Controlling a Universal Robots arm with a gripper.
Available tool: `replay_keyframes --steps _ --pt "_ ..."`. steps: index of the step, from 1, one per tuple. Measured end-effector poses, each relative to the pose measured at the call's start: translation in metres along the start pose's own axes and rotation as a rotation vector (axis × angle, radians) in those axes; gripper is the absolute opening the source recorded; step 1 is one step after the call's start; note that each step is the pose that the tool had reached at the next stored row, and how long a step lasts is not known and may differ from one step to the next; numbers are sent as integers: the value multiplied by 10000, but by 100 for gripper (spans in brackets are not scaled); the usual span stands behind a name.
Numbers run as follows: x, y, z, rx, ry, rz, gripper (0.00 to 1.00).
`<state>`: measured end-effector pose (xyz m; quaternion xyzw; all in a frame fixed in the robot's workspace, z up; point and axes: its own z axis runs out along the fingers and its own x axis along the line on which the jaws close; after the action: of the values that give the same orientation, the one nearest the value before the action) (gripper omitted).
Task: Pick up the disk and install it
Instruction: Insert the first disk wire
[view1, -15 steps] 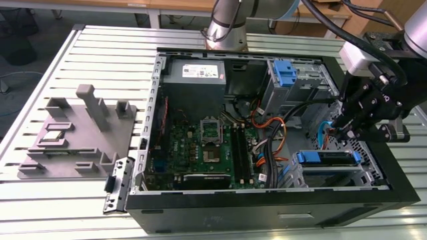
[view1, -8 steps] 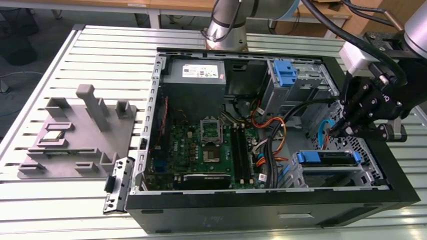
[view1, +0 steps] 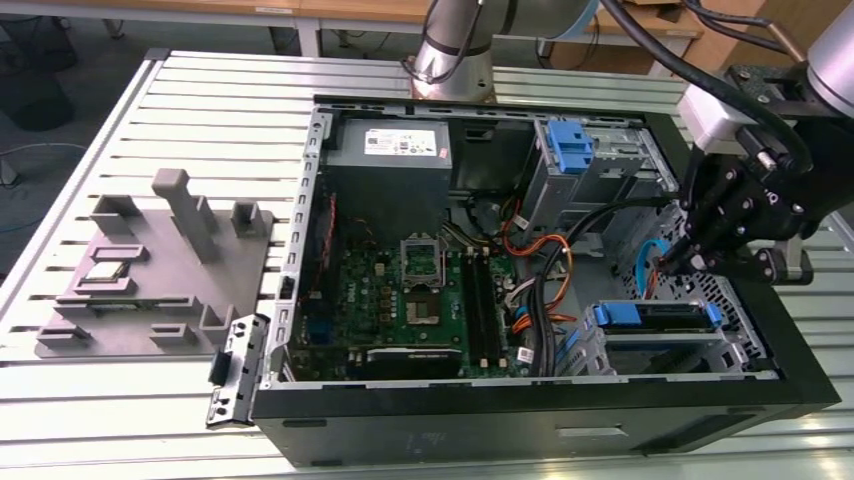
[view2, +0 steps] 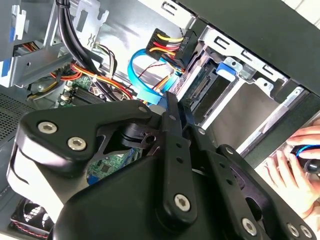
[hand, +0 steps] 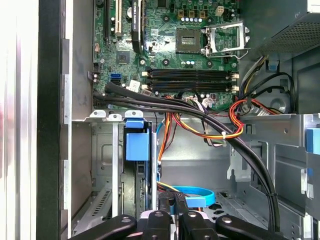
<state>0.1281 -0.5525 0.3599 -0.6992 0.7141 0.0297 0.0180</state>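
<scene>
**Q:** Disk position, please?

**A:** The disk sits in the drive cage at a corner of the open computer case, on the exterior view's right. Its blue rails show at both ends. In the first wrist view it is seen edge-on, with one blue rail end at the mouth of the cage.

**Q:** And the pincer?

**A:** The pincer hangs inside the case near the disk and does not touch it. It is on the side of the cage that faces the other drive bay, across the case. In the first wrist view its fingers stand nearly together, holding a curled blue flat cable.

**Q:** Anything around the case?

**A:** The case lies on a slatted metal surface. A grey fixture block stands on the surface at the exterior view's left, well apart from the pincer. In the second wrist view a person's hand rests outside the case wall.
</scene>
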Motion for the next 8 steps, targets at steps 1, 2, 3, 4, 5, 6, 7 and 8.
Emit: replay_keyframes --steps 1,2,3,4,5,6,7,8 --pt "9 7 1 19 2 -6 16" --pt "18 12 2 29 3 -12 16" --pt "30 15 5 38 4 -19 16" --pt "41 17 11 54 4 -32 16" --pt "51 19 18 79 2 -48 16" --pt "57 20 25 107 1 -70 16" --pt "62 20 31 139 1 -98 16" --pt "68 21 36 171 1 -130 16"
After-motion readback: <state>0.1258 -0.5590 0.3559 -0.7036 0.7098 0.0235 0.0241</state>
